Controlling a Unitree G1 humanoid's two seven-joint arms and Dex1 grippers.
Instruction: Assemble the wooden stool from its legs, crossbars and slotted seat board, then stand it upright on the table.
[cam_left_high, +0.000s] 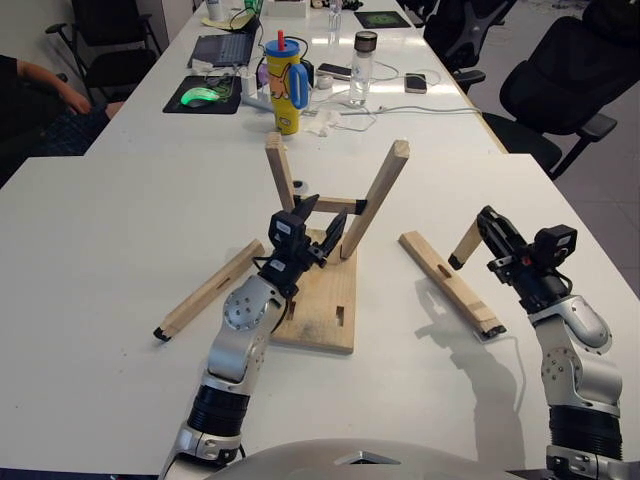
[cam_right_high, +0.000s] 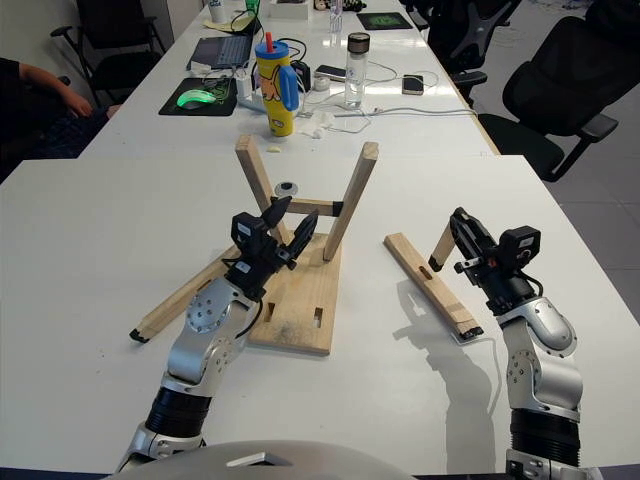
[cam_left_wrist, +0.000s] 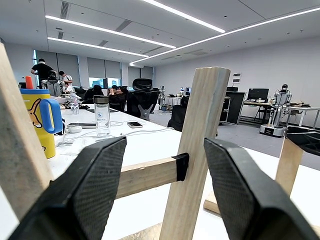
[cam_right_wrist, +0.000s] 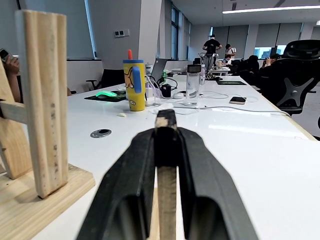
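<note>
Left tool (cam_left_high: 322, 218) hangs released, spread wide just short of the crossbar (cam_left_high: 335, 205) joining two legs (cam_left_high: 375, 198) that stand tilted on the slotted seat board (cam_left_high: 325, 310). Right tool (cam_left_high: 487, 220) is clenched on a short crossbar (cam_left_high: 466, 245) whose lower end hangs just short of a loose leg (cam_left_high: 450, 283) lying on the bench (cam_left_high: 100, 250).

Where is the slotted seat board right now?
The seat board lies flat mid-table in the left eye view, by the left hand, with a loose leg on its left and another on its right.
</note>
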